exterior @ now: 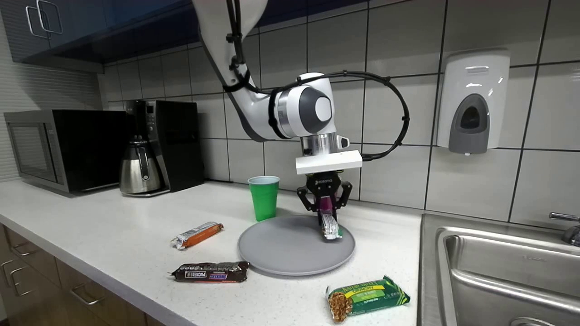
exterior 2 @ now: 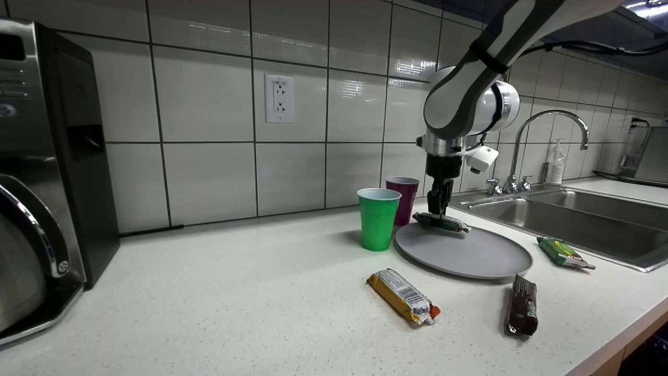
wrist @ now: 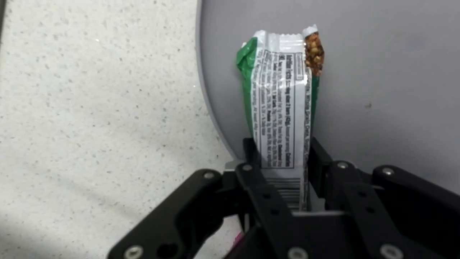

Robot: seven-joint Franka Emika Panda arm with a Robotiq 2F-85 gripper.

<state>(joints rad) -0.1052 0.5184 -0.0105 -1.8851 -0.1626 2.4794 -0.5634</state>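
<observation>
Wrist view: end effector (wrist: pixel 284 153) pinching bar (wrist: pixel 280 108) — printed side to camera — over plate (wrist: pixel 381 90); green cup (exterior: pixel 264 200) near plate in both exterior views.

A glossy, pale tiled wall (exterior: pixel 244 158), divided by dark lines, stands behind the white, speckled table (exterior: pixel 90 217). Dark cabinets (exterior: pixel 77 27) hang above, and brown drawers (exterior: pixel 113 312) are below. A steel sink (exterior: pixel 430 253) is set into the table. In an exterior view, the wall carries a white power outlet (exterior 2: pixel 279 99), and a lamp (exterior 2: pixel 649 10) shines brightly.

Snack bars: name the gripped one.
The green bar over the plate, in the pincer; the other green bar, orange bar and brown bar lie on the counter.
</observation>
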